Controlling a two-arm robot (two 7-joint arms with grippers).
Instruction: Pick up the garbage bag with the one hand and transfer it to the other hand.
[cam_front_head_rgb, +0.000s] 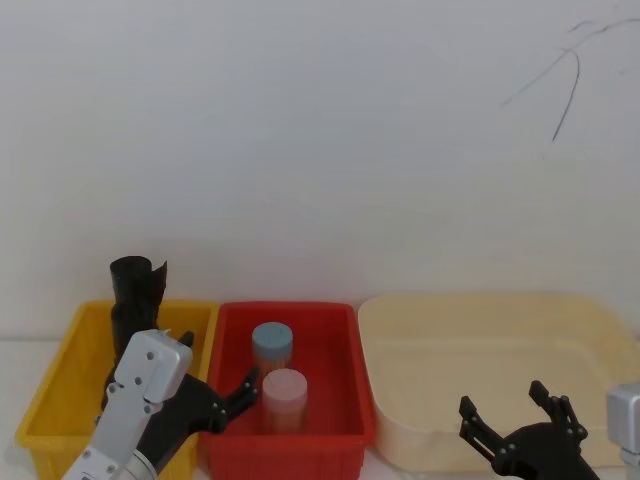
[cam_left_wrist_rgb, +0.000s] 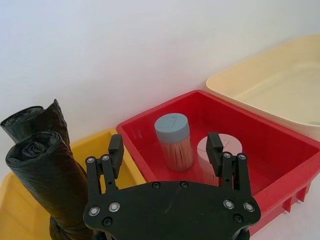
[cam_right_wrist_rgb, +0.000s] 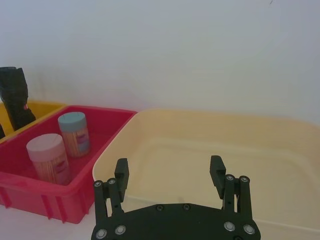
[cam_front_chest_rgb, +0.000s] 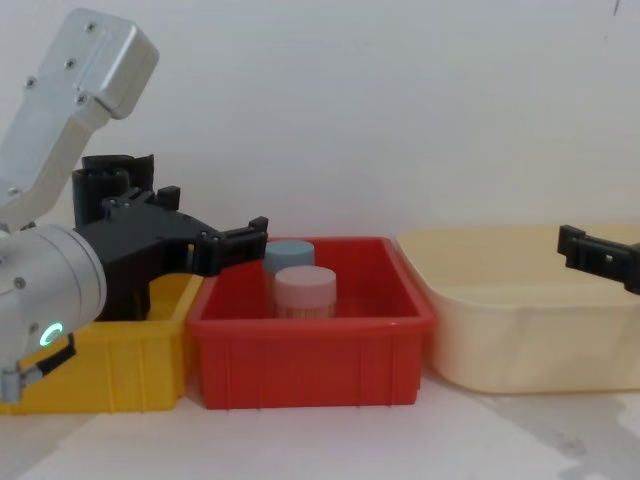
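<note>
There are three bins, namely one yellow bin (cam_front_head_rgb: 45, 405), one red bin (cam_front_head_rgb: 300, 455) and one cream bin (cam_front_head_rgb: 480, 350), two black rolls, the garbage bag (cam_left_wrist_rgb: 47, 185) and a taller roll (cam_left_wrist_rgb: 30, 125), two jars, a blue-lidded jar (cam_front_head_rgb: 271, 345) and a pink-lidded jar (cam_front_head_rgb: 284, 395), and two grippers, the left gripper (cam_left_wrist_rgb: 165, 144) and the right gripper (cam_right_wrist_rgb: 170, 167).

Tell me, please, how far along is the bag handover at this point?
Done: nothing yet. The bag stands in the yellow bin, ungrasped. In hand: the left gripper is open and empty, beside the bag, over the edge between the yellow and red bins. Left: grasp the bag, lift it, and pass it to the right gripper, which waits open over the cream bin.
</note>
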